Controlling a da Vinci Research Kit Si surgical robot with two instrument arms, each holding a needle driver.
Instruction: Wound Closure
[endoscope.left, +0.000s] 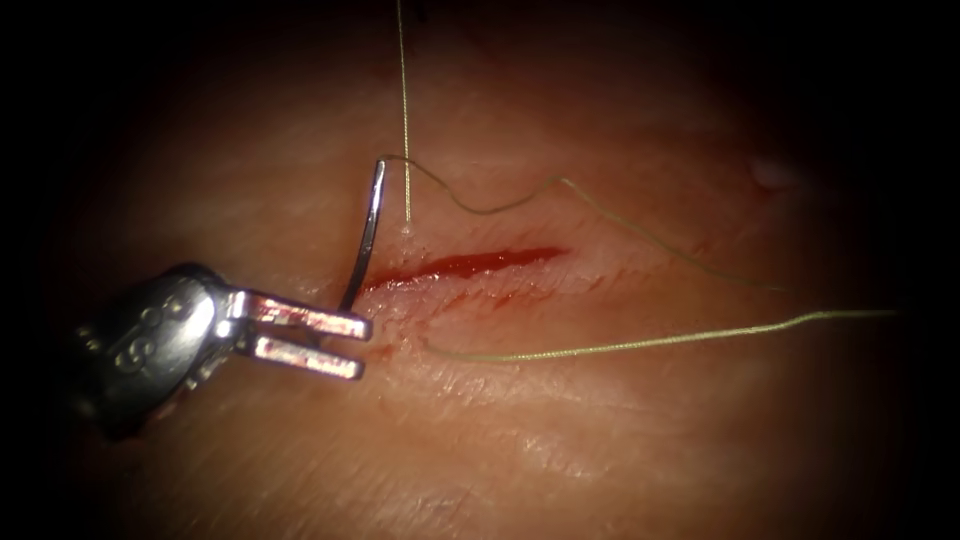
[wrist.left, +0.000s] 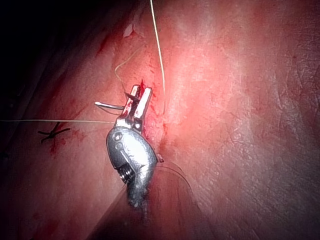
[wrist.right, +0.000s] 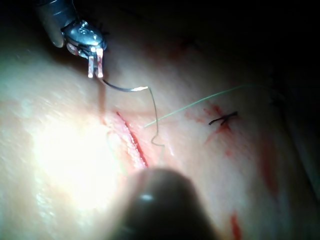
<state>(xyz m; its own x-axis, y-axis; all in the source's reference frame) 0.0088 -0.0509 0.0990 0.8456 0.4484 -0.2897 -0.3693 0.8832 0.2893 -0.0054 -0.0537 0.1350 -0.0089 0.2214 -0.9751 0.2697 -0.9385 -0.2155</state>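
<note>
Steel needle (endoscope.left: 366, 235) stands upright in left hand (endoscope.left: 345, 343), trailing thread (endoscope.left: 640, 345).

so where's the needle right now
In the endoscope view the needle stands at the left end of the cut, its lower end at the left end effector, thread trailing from its top.

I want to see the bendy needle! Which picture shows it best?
The endoscope view: the needle shows its long curve from the thread end down to the left tool, beside the cut's left end. The left wrist view shows a short piece; the right wrist view shows it thin.
</note>
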